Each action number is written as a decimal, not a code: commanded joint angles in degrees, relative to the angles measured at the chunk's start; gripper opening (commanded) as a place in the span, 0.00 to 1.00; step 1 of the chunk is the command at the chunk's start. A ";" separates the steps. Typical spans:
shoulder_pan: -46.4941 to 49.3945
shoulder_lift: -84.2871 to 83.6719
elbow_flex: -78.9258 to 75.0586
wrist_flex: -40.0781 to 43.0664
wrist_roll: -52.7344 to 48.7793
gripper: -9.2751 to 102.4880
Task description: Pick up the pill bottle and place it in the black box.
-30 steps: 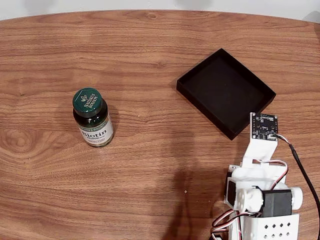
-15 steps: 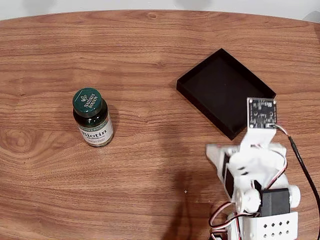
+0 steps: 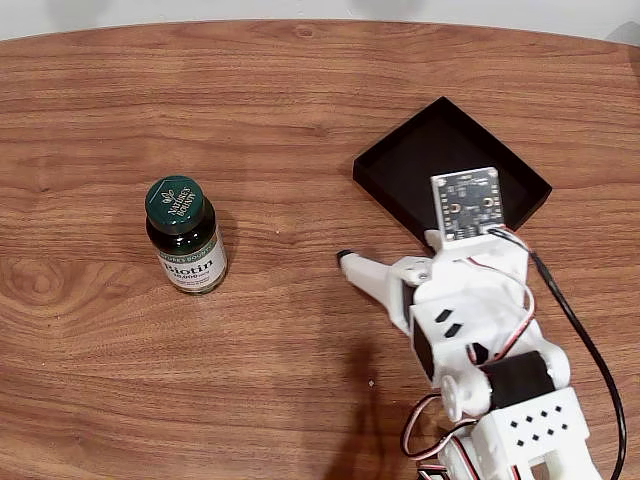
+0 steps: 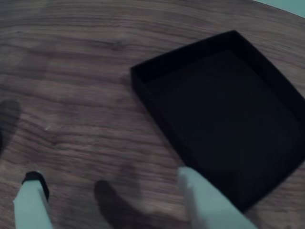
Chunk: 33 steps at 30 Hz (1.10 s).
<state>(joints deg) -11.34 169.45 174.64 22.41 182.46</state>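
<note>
In the fixed view we're at the reach stage: the pill bottle [image 3: 186, 236] stands upright on the wooden table [image 3: 300, 120], well apart from our gripper [image 3: 385, 272], whose tip points left toward it. The black box [image 3: 400, 165] sits just beside the arm, empty. Next we need to swing left and straddle the bottle. In the wrist view our fingers [image 4: 31, 202] are spread, nothing between them, box [image 4: 224, 119] ahead.

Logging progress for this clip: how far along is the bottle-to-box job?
Nothing is done yet: the Biotin pill bottle stands upright on the wooden table, and the black box is empty. In hand: the open, empty end effector is beside the box. Grasp, carry and placement remain.
</note>
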 commanded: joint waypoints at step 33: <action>-24.43 -35.16 -2.11 -50.27 -0.26 0.45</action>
<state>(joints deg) -35.16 138.16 174.64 -17.84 180.44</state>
